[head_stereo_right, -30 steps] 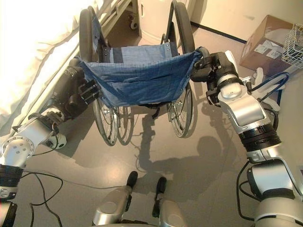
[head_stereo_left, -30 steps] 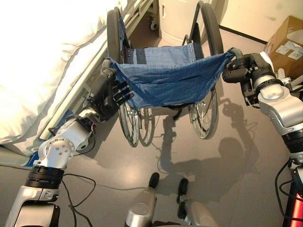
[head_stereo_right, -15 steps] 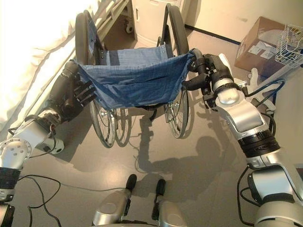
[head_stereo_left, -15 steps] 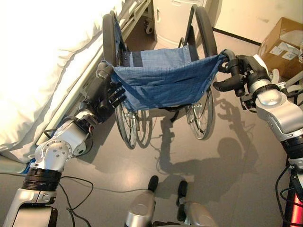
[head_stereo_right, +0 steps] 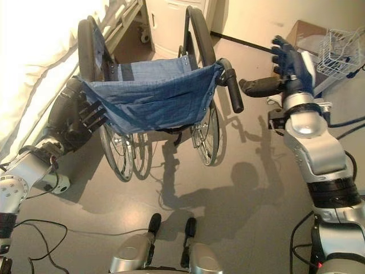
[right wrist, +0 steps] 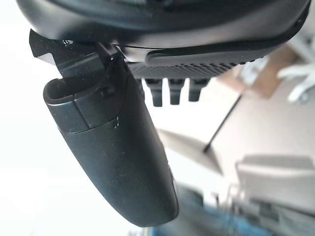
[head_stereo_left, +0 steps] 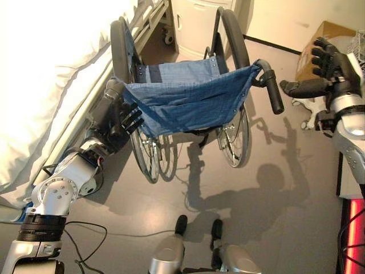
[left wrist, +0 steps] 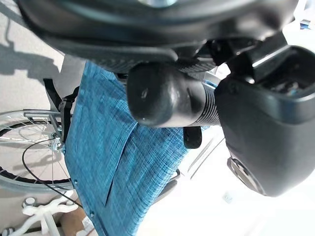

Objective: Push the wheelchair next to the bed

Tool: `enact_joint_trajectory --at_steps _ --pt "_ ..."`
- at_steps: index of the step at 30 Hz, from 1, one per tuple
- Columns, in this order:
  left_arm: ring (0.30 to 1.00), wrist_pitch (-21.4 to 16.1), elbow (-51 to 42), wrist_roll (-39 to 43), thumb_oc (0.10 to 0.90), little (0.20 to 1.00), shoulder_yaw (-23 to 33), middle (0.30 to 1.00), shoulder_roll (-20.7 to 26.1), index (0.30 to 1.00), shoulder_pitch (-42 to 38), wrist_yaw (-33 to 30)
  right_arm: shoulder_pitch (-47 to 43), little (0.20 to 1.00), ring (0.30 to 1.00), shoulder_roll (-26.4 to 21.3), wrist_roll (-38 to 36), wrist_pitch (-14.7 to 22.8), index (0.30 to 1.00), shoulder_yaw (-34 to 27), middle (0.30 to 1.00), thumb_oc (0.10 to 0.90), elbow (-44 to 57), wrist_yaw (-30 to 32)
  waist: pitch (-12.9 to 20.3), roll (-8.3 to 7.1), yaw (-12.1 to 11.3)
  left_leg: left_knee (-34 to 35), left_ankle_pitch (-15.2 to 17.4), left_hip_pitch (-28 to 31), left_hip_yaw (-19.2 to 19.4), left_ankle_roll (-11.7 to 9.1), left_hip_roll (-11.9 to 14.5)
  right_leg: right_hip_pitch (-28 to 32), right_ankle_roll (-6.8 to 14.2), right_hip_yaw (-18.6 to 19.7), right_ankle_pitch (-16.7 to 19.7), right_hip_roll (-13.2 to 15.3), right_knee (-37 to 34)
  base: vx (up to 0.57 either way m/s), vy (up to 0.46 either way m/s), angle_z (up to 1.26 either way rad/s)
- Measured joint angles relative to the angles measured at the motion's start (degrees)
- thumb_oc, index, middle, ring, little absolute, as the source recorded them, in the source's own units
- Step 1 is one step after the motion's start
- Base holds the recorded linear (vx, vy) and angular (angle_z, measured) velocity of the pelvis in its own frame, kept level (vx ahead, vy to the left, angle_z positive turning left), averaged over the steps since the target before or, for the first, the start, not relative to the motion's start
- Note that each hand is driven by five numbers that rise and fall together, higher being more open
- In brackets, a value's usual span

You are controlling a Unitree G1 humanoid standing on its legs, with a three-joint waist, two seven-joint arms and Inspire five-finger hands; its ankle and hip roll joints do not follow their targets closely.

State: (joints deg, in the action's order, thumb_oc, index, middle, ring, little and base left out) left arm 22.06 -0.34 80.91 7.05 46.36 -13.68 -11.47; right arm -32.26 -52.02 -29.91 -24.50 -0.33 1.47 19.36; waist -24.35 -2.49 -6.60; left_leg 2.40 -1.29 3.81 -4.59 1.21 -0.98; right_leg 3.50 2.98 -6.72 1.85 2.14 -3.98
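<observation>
Wheelchair (head_stereo_left: 188,103) stands on the grey floor (head_stereo_left: 256,228) right beside the bed (head_stereo_left: 45,74), its left big wheel (head_stereo_left: 118,51) close along the bed's side rail at about 10 o'clock in the head views; blue fabric backrest (head_stereo_right: 154,100) faces the robot, slung between the two push handles. Left hand (head_stereo_left: 117,117) sits at 9 o'clock of the backrest, at the left push handle (left wrist: 167,96); the left wrist view shows the handle's black rubber end lying against the palm with the thumb alongside it, fingers spread open near the blue cloth, loose rather than clamped tight, so the hand is not gripping the handle. Right hand (head_stereo_right: 291,63) is up at 2 o'clock, well apart from the right push handle (head_stereo_left: 272,91), fingers spread straight and thumb stuck out sideways toward the handle, holding nothing; right wrist view confirms thumb (right wrist: 113,147) extended and fingers (right wrist: 170,91) straight. Right handle is free, angled down toward 5 o'clock. White cabinet (head_stereo_left: 199,23) stands past the wheelchair at 12 o'clock, cardboard box (head_stereo_left: 319,40) on the floor at 2 o'clock, wire basket (head_stereo_right: 342,54) just beside it at the far right.
</observation>
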Motion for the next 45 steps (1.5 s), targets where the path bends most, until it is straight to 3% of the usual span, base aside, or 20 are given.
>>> enact_joint_trajectory --at_steps 5,11,17,20,24,27,32,35,36,40,41,45 --pt "0.900 0.07 -2.80 -0.42 0.800 0.900 4.54 0.900 -0.13 0.900 5.15 -0.73 6.78 0.900 0.900 0.00 0.00 0.04 0.900 -6.90 0.900 0.800 1.30 0.79 0.03 -0.05 1.75 0.10 0.00 0.06 0.27 0.00 0.06 0.10 -0.07 -0.14 0.07 -0.02 -0.34 0.00 -0.009 -0.03" --pt "0.900 0.20 -4.77 -2.76 0.800 0.900 9.16 0.900 -0.54 0.900 8.96 -1.80 13.48 0.900 0.900 0.30 -0.02 0.05 0.900 -8.42 0.900 0.800 1.50 0.79 0.06 0.03 2.04 0.06 0.01 -0.25 0.20 -0.01 0.31 0.23 -0.29 -0.45 0.23 -0.29 -0.90 0.00 0.000 0.00" --pt "0.900 0.12 -2.96 -15.63 0.800 0.900 19.24 0.900 -0.52 0.900 11.28 -4.59 17.51 0.900 0.900 2.43 -0.04 -0.01 0.900 -8.90 0.900 0.800 1.51 0.79 0.27 0.44 1.92 -0.07 0.00 -0.34 -0.05 -0.03 0.34 0.85 -0.29 -1.82 0.21 -0.25 -1.02 0.00 -0.008 0.12" --pt "0.900 0.10 0.10 -23.95 0.800 0.900 25.05 0.900 1.90 0.900 13.22 -4.78 20.06 0.900 0.900 3.22 -0.30 -0.03 0.900 -10.79 0.900 0.800 1.49 0.80 1.04 1.57 0.44 -0.16 0.00 -0.49 -0.31 -0.04 0.16 1.01 -0.30 -2.12 0.15 -0.03 -1.03 0.00 -0.004 0.11" --pt "0.900 0.45 1.03 -31.42 0.800 0.900 27.37 0.900 2.69 0.900 18.12 -3.24 24.05 0.900 0.900 4.04 -0.30 -0.09 0.900 -12.68 0.900 0.800 0.35 0.85 3.17 3.34 -1.13 -0.21 -0.02 -0.87 -1.37 -0.07 -0.23 1.20 -0.12 -3.28 0.01 0.35 -1.03 0.00 -0.008 0.17" --pt "0.900 1.36 2.25 -34.50 0.800 0.900 27.40 0.900 3.02 0.900 20.38 -1.87 25.11 0.900 0.900 5.64 -0.29 -0.15 0.900 -12.69 0.900 0.800 -0.71 0.85 4.27 3.33 -1.71 -0.21 -0.08 -0.91 -1.36 -0.19 -0.21 1.28 -0.03 -3.33 -0.17 0.38 -1.04 0.02 0.006 0.08" --pt "0.900 1.62 2.90 -36.27 0.800 0.900 26.90 0.900 2.69 0.900 24.65 1.35 29.77 0.900 0.900 11.05 -0.27 -0.05 0.900 -12.93 0.900 0.800 -4.82 1.75 6.63 1.44 -1.42 0.02 -0.12 -1.04 -1.27 -0.50 -0.03 1.18 -0.17 -3.41 -0.42 0.23 -1.04 -0.01 0.006 0.02" --pt "0.900 1.25 1.64 -36.89 0.800 0.900 24.13 0.900 -2.78 0.900 26.18 1.86 34.48 0.900 0.900 17.58 -0.01 1.86 0.900 -14.78 0.900 0.800 -9.27 3.68 7.96 0.94 -1.19 0.24 -0.15 -1.10 -1.29 -0.43 -0.23 1.15 0.04 -3.41 -0.56 0.45 -1.05 -0.05 -0.001 0.02" --pt "0.900 1.14 1.52 -37.70 0.800 0.900 21.28 0.900 -6.07 0.900 27.08 1.58 36.17 0.900 0.900 19.82 0.21 2.78 0.900 -14.60 0.900 0.800 -12.97 4.89 8.48 0.95 -0.98 0.32 -0.20 -1.08 -1.28 -0.36 -0.37 1.12 0.15 -3.41 -0.62 0.57 -1.05 -0.06 -0.011 0.02" --pt "0.900 2.62 6.95 -38.50 0.800 0.900 10.83 0.900 -11.33 0.900 27.13 0.97 38.47 0.900 0.900 23.66 -0.15 3.37 0.900 -12.32 0.900 0.800 -25.19 7.62 8.89 1.03 -0.39 0.36 -0.22 -0.94 -1.21 -0.37 -0.40 1.15 0.22 -3.40 -0.66 0.65 -1.05 -0.01 -0.006 -0.01" --pt "0.900 1.65 11.43 -38.56 0.800 0.900 8.20 0.900 -13.86 0.900 26.18 -0.14 38.53 0.900 0.900 25.52 -0.55 6.20 0.900 -11.79 0.900 0.800 -31.06 8.73 9.35 1.05 -0.17 0.40 -0.25 -0.72 -1.13 -0.42 -0.33 1.29 0.23 -3.39 -0.66 0.60 -1.06 -0.01 -0.002 -0.05" --pt "0.900 -2.08 28.34 -39.39 0.800 0.900 1.44 0.900 -21.59 0.900 22.59 -4.00 37.26 0.900 0.900 31.56 -5.01 10.17 0.900 -9.26 0.900 0.800 -45.02 11.02 10.55 1.22 2.10 0.85 -0.37 0.45 -0.98 -0.56 -0.06 2.10 0.18 -3.26 -0.70 0.39 -1.09 -0.01 0.004 -0.03"
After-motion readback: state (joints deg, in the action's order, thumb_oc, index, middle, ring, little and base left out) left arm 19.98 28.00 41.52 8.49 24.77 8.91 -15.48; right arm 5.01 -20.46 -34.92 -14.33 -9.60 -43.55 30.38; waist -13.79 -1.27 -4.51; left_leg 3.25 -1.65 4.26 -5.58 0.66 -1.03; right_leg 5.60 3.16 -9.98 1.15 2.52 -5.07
